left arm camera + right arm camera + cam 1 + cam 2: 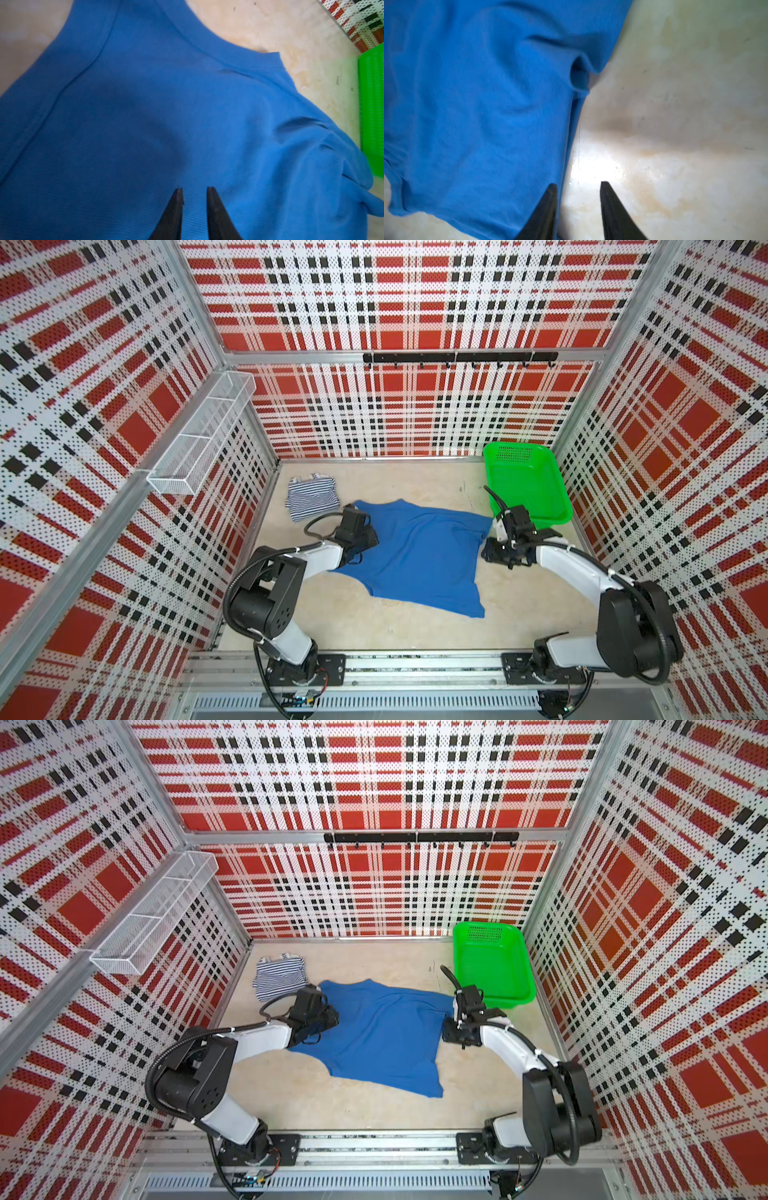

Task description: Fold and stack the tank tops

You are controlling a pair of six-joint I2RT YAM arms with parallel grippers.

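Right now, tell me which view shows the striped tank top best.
Both top views: the striped tank top lies whole and unobstructed near the far left corner. Both wrist views miss it, showing the blue tank top and the table.

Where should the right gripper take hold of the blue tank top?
Probably the blue tank top at the edge nearest the right gripper, approached from the bare table side. The cloth lies spread flat, but that edge lifts into a small pucker, giving the open jaws a fold to pinch.
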